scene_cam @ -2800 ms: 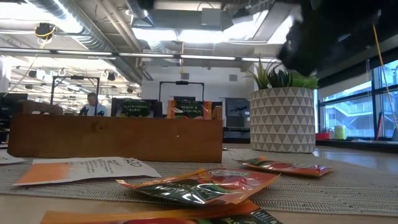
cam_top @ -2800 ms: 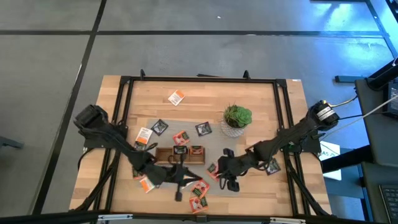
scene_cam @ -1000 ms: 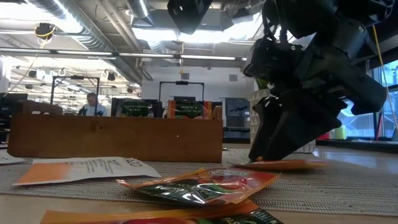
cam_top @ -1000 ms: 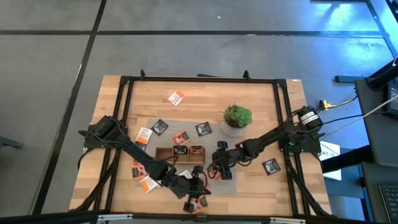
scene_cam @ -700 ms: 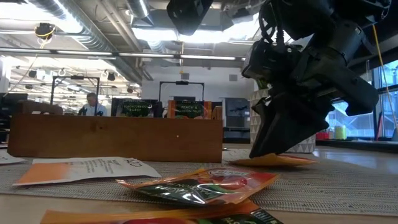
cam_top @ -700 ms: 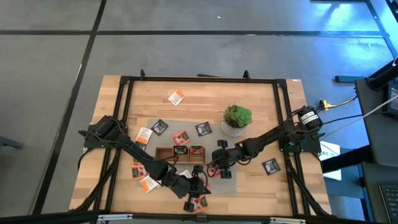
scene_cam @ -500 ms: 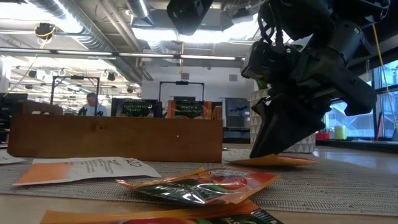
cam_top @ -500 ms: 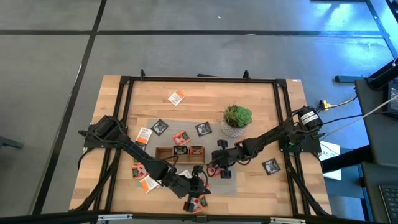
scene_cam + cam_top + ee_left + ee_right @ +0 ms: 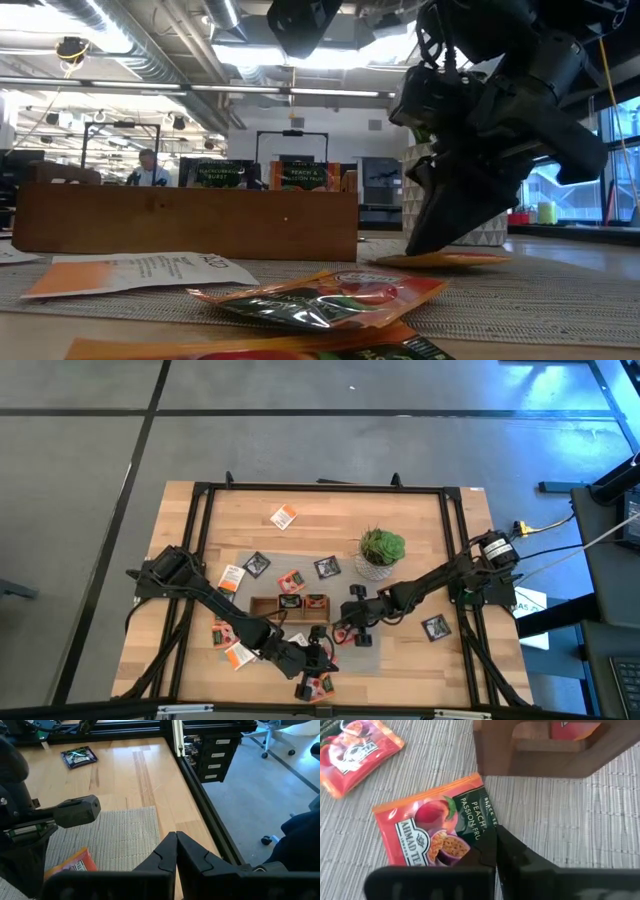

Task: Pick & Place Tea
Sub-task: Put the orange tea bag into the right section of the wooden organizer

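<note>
Small tea sachets lie scattered on the table: white-and-orange ones [image 9: 283, 516], dark ones [image 9: 326, 567] and red-orange ones [image 9: 320, 685]. My right gripper [image 9: 343, 634] is low on the grey mat, just right of the wooden tray [image 9: 290, 607], and is shut on a red-orange peach sachet [image 9: 435, 830]. My left gripper [image 9: 320, 658] hovers with its fingers shut and empty over the mat's near part [image 9: 176, 842]. Its fingers are outside the low view [image 9: 305, 20]. Two sachets stand in the tray [image 9: 305, 176]. My right gripper pinches the peach sachet at its dark-printed edge [image 9: 487, 837] between the two fingertips. It comes slanting down from above and from the table's right. The sachet [image 9: 440, 260] still lies on the grey mat, almost flat, and its held end is hidden behind the fingers.
A green plant in a white patterned pot [image 9: 381, 552] stands behind the right gripper. A dark sachet [image 9: 436, 627] lies on bare wood to the right. More sachets [image 9: 320, 295] lie on the mat's near edge. The black frame rails [image 9: 460, 550] run along the table sides.
My right gripper has shifted a little toward the tray, coming down onto the mat. The peach sachet under it has slid slightly with it. My left arm has moved down and sideways.
</note>
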Controlling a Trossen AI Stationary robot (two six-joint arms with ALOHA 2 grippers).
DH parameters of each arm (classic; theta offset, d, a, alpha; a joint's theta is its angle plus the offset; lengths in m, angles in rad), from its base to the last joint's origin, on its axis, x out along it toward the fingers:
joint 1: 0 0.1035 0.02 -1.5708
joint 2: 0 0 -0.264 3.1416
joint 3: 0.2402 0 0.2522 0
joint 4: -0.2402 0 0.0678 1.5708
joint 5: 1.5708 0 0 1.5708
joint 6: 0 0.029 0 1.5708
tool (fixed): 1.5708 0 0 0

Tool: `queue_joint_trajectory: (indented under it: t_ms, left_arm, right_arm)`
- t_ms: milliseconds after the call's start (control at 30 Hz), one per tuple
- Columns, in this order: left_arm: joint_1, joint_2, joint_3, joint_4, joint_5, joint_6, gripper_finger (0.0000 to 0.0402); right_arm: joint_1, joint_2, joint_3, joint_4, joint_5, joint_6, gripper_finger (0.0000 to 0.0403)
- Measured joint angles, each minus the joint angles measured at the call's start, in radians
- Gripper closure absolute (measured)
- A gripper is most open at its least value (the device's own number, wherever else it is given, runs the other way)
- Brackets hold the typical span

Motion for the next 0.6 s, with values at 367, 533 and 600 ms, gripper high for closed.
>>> queue_joint_trajectory:
  t_ms: [367, 533, 600]
  left_arm:
    - [0.0, -0.007, -0.001, 0.085, -0.002, 0.0, 0.0399]
    - [-0.018, -0.095, -0.001, 0.015, -0.128, -0.04, 0.0397]
    - [-0.043, -0.149, -0.003, -0.033, -0.236, -0.03, 0.0399]
  right_arm:
    - [0.007, -0.168, -0.004, -0.126, -0.002, 0.011, 0.0401]
    - [0.007, -0.248, -0.004, -0.121, 0.05, 0.034, 0.0401]
    - [0.007, -0.282, -0.003, -0.115, 0.095, 0.052, 0.0401]
